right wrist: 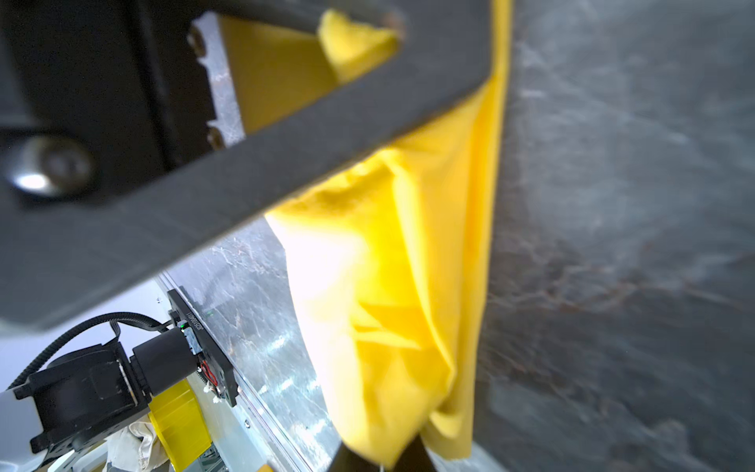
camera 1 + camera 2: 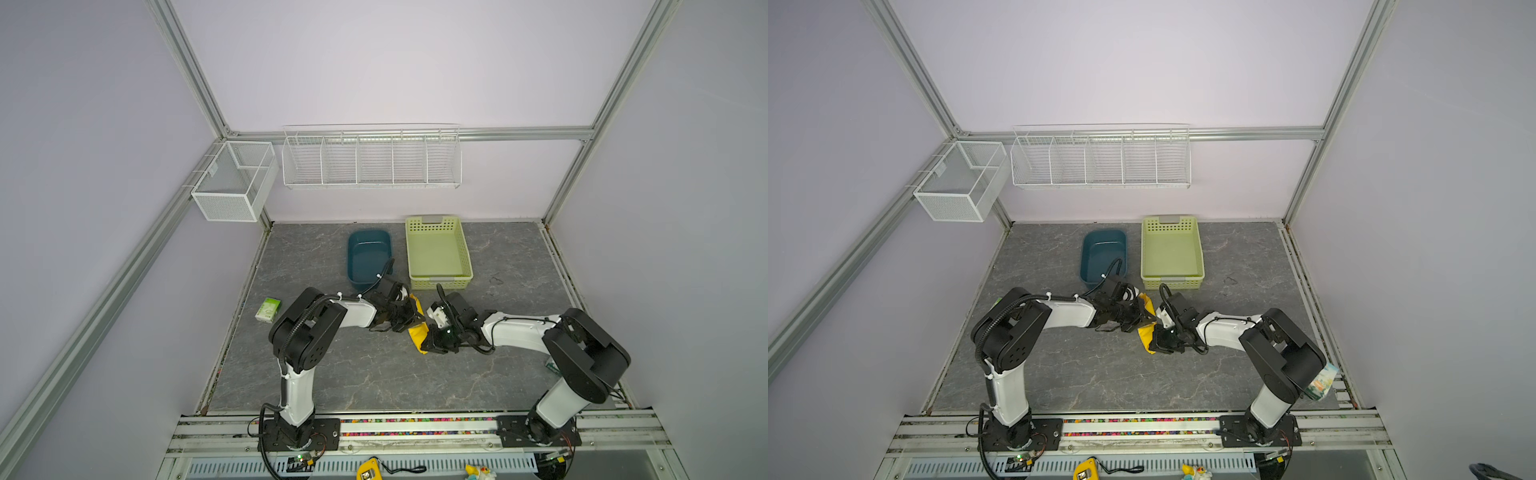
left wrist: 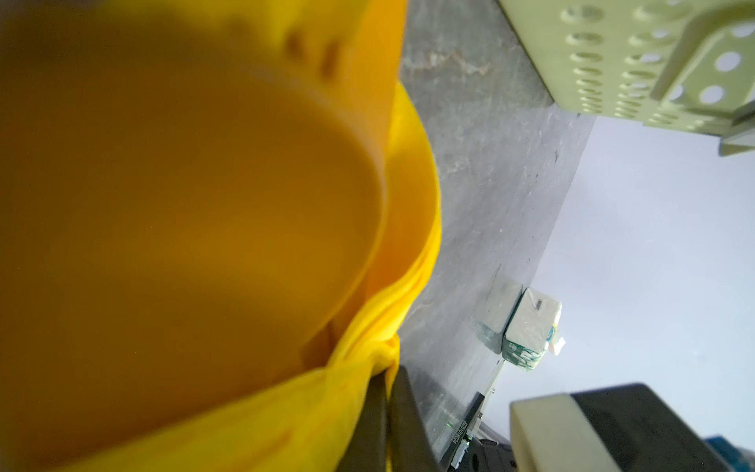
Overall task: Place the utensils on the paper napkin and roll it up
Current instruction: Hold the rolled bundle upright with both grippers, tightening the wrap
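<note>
Jaws: left jaws and right jaws each pinched shut on the paper napkin [image 2: 417,332].
Napkin: bunched at mid-worktop [image 2: 353,374], between the two arms.
Utensils: none visible.
Handling: likely thin, soft and easily torn; grip the layered folds and keep the ends closed.

Yellow paper napkin [image 2: 417,337] — bunched lengthwise, mid-table, no utensils visible

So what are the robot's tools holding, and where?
Both pinch the bunched yellow paper napkin: the left tool near its middle, the right tool at its near end.
</note>
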Robot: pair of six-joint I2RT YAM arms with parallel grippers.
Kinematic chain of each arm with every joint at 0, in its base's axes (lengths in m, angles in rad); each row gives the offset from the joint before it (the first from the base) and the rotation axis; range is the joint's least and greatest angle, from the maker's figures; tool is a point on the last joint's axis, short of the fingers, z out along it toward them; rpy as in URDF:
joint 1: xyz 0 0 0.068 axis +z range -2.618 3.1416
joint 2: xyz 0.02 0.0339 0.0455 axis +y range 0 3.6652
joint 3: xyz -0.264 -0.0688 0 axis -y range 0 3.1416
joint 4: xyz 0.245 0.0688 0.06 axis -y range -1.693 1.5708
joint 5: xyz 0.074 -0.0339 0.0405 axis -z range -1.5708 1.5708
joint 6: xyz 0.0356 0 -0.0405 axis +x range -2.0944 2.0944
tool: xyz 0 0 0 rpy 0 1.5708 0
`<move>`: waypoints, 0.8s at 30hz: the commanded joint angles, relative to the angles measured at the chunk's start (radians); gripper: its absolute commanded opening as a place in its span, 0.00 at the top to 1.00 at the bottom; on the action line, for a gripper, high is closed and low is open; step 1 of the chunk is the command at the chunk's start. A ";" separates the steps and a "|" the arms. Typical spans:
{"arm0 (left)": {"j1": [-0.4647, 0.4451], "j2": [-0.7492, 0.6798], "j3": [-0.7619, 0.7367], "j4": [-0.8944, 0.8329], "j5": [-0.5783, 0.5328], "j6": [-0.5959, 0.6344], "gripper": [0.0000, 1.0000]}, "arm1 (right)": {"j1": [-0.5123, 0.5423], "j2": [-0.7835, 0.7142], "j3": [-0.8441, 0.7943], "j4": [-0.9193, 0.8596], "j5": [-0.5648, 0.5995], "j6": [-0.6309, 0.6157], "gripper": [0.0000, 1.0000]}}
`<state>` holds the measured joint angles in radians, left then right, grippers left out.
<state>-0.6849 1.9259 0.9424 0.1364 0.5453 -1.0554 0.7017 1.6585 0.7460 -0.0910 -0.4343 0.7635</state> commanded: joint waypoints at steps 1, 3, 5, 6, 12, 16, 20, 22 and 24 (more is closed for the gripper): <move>0.010 -0.022 -0.065 -0.031 -0.097 -0.059 1.00 | -0.023 0.012 -0.019 -0.167 0.061 -0.048 0.93; 0.013 -0.050 -0.095 -0.018 -0.115 -0.075 1.00 | -0.035 0.014 -0.014 -0.177 0.059 -0.056 0.93; 0.015 -0.080 -0.127 -0.003 -0.133 -0.095 1.00 | -0.047 0.017 -0.016 -0.179 0.056 -0.059 0.93; 0.015 -0.091 -0.138 0.002 -0.138 -0.101 1.00 | -0.050 0.019 -0.016 -0.175 0.054 -0.059 0.93; 0.015 -0.144 -0.146 -0.005 -0.142 -0.107 1.00 | -0.061 0.054 -0.018 -0.130 0.036 -0.043 0.93; 0.009 -0.175 -0.071 -0.106 -0.153 -0.055 1.00 | -0.060 0.076 -0.025 -0.115 0.038 -0.050 0.93; 0.001 -0.182 0.019 -0.201 -0.164 0.011 1.00 | -0.059 0.089 -0.034 -0.115 0.047 -0.061 0.93; -0.001 -0.168 0.047 -0.211 -0.148 0.019 1.00 | -0.053 0.100 -0.033 -0.116 0.053 -0.067 0.93; -0.002 -0.153 0.065 -0.215 -0.136 0.022 1.00 | -0.046 0.114 -0.033 -0.116 0.064 -0.070 0.93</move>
<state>-0.6819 1.7691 0.9718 -0.0288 0.4099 -1.0676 0.6476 1.6894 0.7551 -0.0994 -0.5045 0.7132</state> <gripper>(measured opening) 0.048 0.073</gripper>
